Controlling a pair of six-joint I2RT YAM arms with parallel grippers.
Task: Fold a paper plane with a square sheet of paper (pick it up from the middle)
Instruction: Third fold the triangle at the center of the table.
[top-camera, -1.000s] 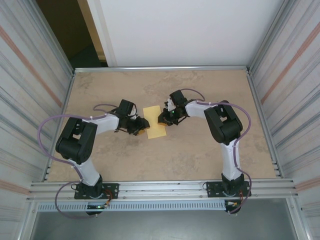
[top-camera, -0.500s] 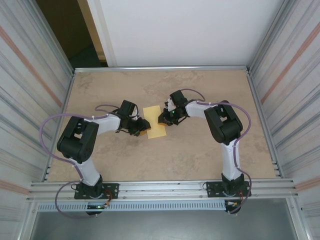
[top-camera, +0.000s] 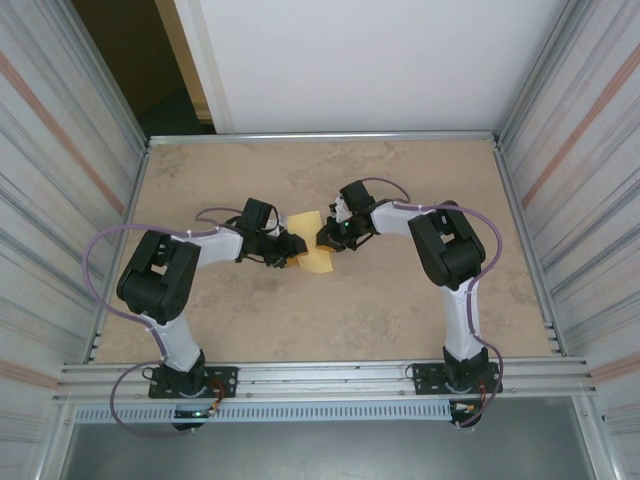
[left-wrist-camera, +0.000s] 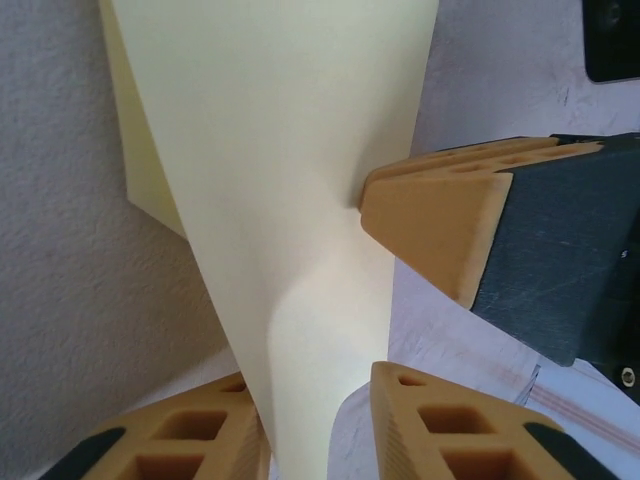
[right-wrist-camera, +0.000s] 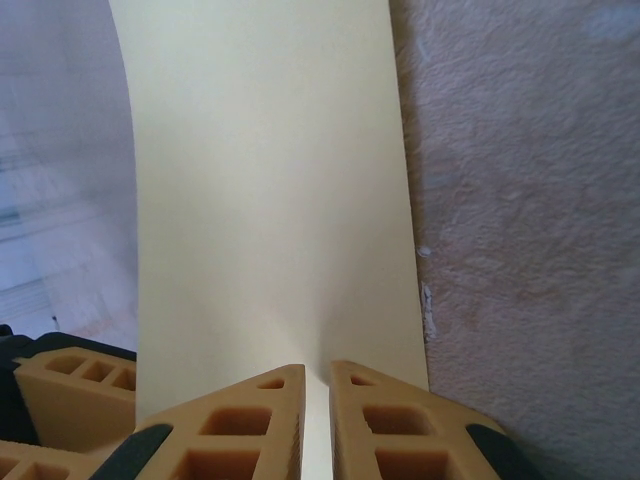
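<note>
The square sheet of paper (top-camera: 313, 254) is yellow and sits mid-table, buckled upward between the two grippers. My right gripper (top-camera: 325, 238) is slightly open and presses down near its right edge; the right wrist view shows the sheet (right-wrist-camera: 260, 180) beneath the thin slit between the jaws (right-wrist-camera: 317, 368). My left gripper (top-camera: 291, 246) is at the sheet's left edge. In the left wrist view the bent sheet (left-wrist-camera: 270, 150) runs up between the jaws (left-wrist-camera: 315, 385). It rests against the left finger, with a gap to the right finger. The right gripper's tan finger (left-wrist-camera: 430, 220) touches the sheet.
The beige tabletop (top-camera: 330, 320) is bordered by a metal rail (top-camera: 320, 137) at the back and by corrugated side walls. Both arm bases sit at the near edge. A tan finger of the left gripper (right-wrist-camera: 70, 390) shows at the sheet's lower left.
The left gripper has pushed slightly right into the sheet and its jaws have narrowed. The sheet's left part has risen and buckled. The right gripper has kept its place.
</note>
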